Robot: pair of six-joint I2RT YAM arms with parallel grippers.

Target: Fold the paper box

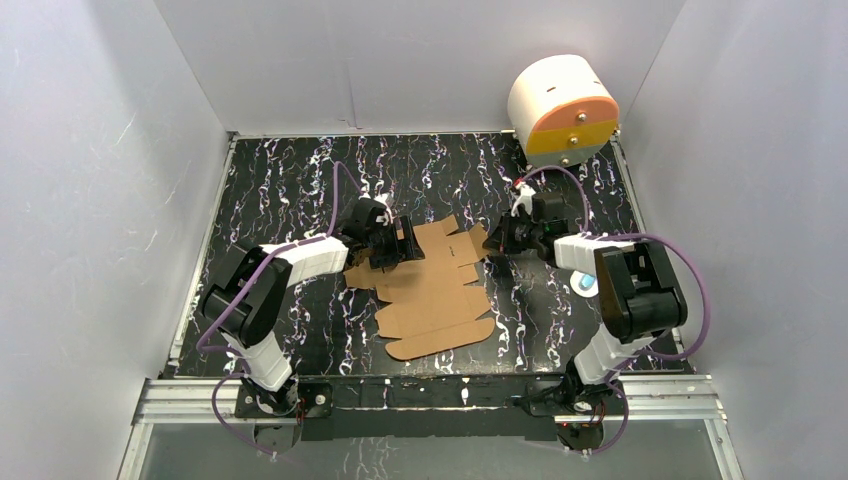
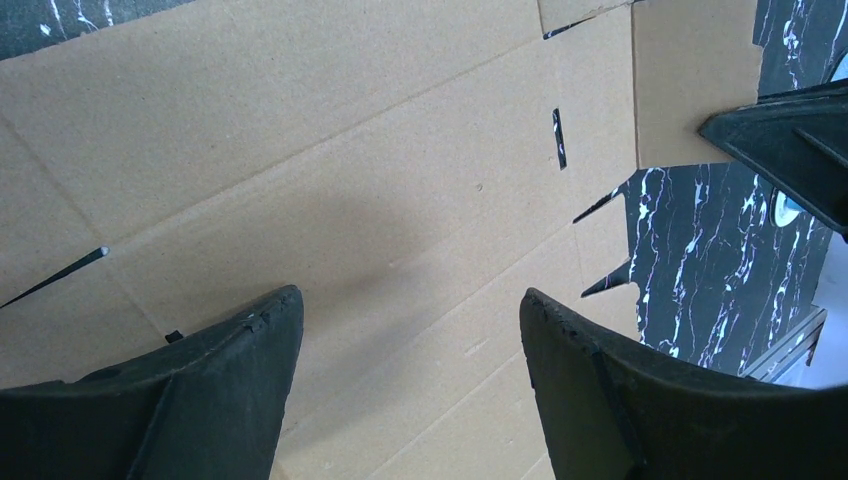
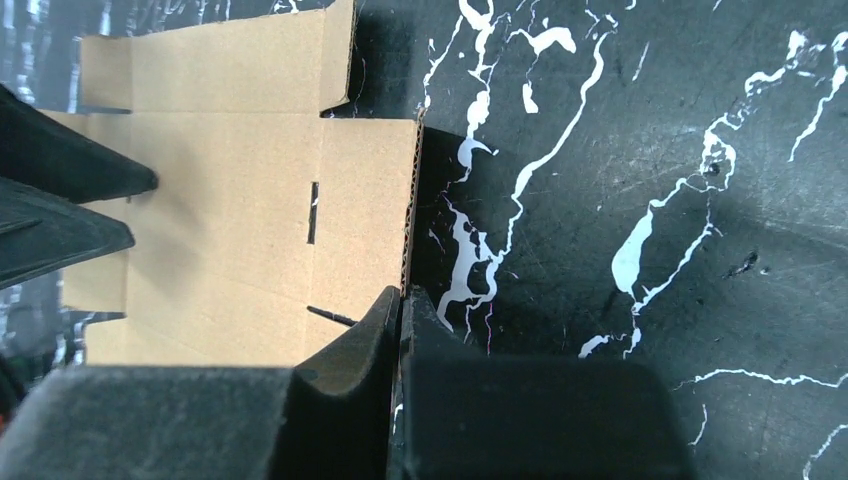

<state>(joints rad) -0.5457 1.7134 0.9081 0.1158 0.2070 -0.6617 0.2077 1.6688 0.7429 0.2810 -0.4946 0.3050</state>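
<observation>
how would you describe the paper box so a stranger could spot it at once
Look at the black, white-veined tabletop. At its middle lies a flat brown corrugated cardboard sheet cut with flaps and slots. It is the only brown, flat thing there, unlike the white cylinder with an orange-and-yellow face at the far right corner.

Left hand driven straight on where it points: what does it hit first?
Most likely the paper box: the open left hand points down at its flat panel, nothing between. Gap unclear.
</observation>
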